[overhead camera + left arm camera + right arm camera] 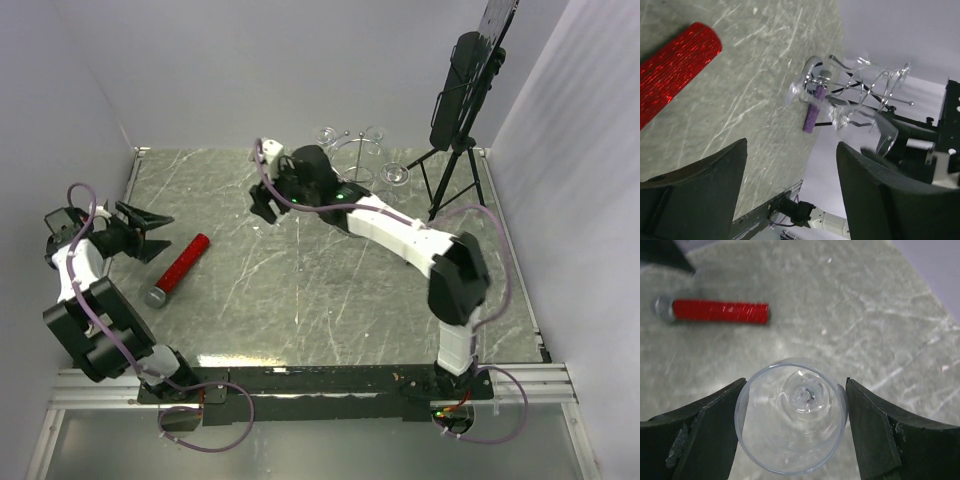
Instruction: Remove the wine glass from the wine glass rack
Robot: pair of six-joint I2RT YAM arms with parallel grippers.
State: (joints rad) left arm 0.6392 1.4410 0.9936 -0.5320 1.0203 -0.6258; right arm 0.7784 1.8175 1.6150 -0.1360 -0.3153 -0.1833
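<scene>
The right gripper [795, 386] is clamped on the wine glass [790, 415], which sits clear of the wine glass rack [352, 152], at the rack's 8 o'clock; removal looks done, perhaps only setting down remains; the left gripper [791, 146] stands apart, idle; no legible writing.

Left hand [790, 150]: black fingers spread wide, nothing between them.
Red glittery cylinder [675, 70]: lying on the grey marbled bench [755, 100], left side.
Chrome wire rack [875, 82]: far bench edge, clear wine glasses [841, 113] hanging.
</scene>
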